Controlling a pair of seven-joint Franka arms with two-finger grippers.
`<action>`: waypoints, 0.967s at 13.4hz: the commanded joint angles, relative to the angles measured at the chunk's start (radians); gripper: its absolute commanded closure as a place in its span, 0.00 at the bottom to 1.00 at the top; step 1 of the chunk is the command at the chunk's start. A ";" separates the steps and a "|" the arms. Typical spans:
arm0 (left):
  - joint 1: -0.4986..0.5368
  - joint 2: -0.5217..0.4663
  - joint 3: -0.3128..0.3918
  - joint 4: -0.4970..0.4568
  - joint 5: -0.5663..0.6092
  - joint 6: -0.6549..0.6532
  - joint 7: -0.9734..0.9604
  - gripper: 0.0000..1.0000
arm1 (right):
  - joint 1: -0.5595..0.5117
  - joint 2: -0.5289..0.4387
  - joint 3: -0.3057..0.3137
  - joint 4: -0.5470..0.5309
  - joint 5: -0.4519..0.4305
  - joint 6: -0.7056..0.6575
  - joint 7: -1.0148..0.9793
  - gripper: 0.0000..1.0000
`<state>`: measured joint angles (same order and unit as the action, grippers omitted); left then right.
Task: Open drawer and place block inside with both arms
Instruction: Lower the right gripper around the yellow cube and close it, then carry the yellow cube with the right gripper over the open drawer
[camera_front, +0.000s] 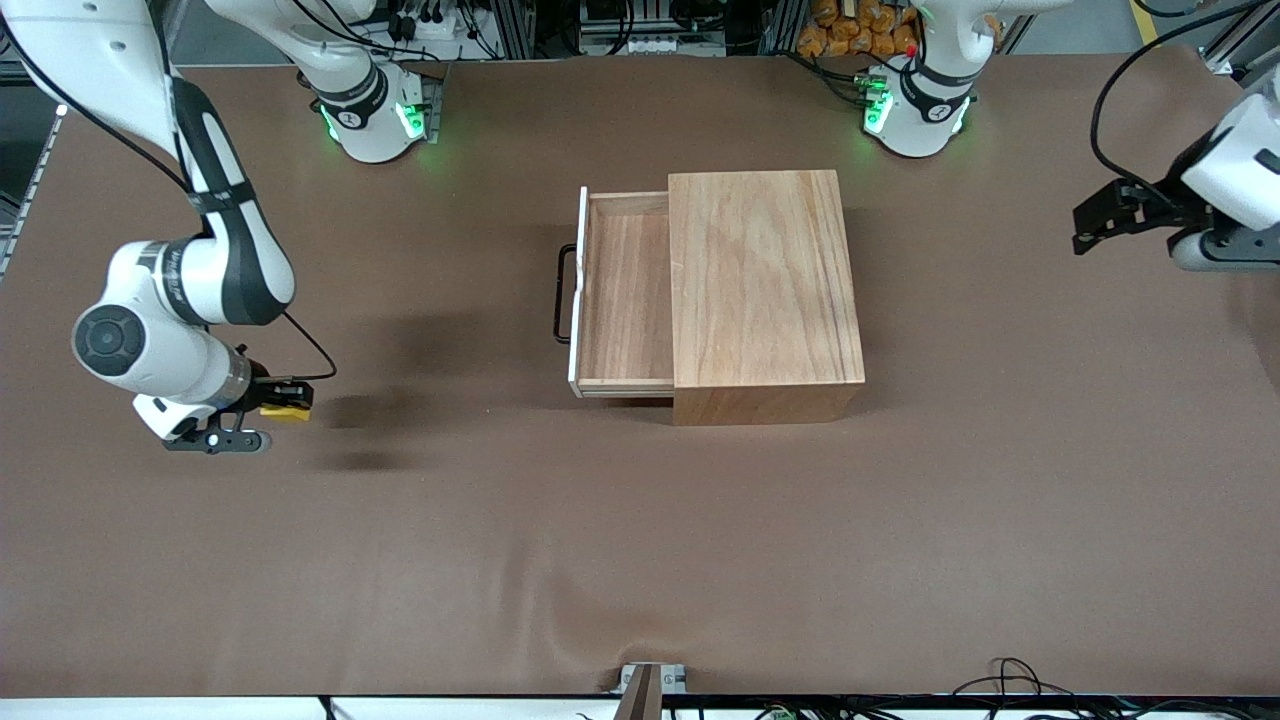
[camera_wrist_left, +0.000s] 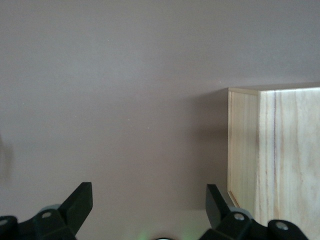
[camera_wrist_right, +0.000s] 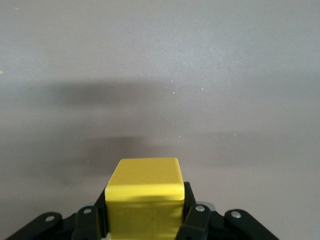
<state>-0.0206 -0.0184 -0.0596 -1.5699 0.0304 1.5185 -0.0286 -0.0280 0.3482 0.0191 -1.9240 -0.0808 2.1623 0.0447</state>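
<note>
The drawer (camera_front: 625, 300) stands pulled out of the wooden box (camera_front: 765, 290), open and empty, its black wire handle (camera_front: 565, 295) facing the right arm's end of the table. My right gripper (camera_front: 280, 410) is shut on the yellow block (camera_front: 287, 409) and holds it over bare table toward the right arm's end, well away from the drawer. The right wrist view shows the block (camera_wrist_right: 144, 195) clamped between the fingers of the right gripper (camera_wrist_right: 145, 202). My left gripper (camera_front: 1088, 232) hangs open and empty at the left arm's end; the left wrist view shows it (camera_wrist_left: 149, 197) pointing down at bare table, with the box (camera_wrist_left: 280, 155) at the view's right edge.
A brown cloth (camera_front: 640, 560) covers the whole table. The arms' green-lit bases (camera_front: 375, 115) stand along the table's top edge. A small metal bracket (camera_front: 650, 680) sits at the table edge nearest the front camera.
</note>
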 joint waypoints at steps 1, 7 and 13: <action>0.007 0.023 0.009 0.039 0.005 0.018 0.033 0.00 | -0.003 -0.023 0.015 0.060 0.027 -0.102 -0.002 0.96; 0.011 0.023 0.009 0.030 0.005 0.016 0.029 0.00 | 0.016 -0.023 0.024 0.256 0.173 -0.336 0.007 0.96; 0.011 0.023 0.007 0.027 0.005 0.011 0.022 0.00 | 0.175 -0.023 0.027 0.408 0.219 -0.449 0.166 0.96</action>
<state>-0.0165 0.0015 -0.0459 -1.5558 0.0303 1.5391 -0.0161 0.0898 0.3265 0.0493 -1.5811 0.1014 1.7655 0.1239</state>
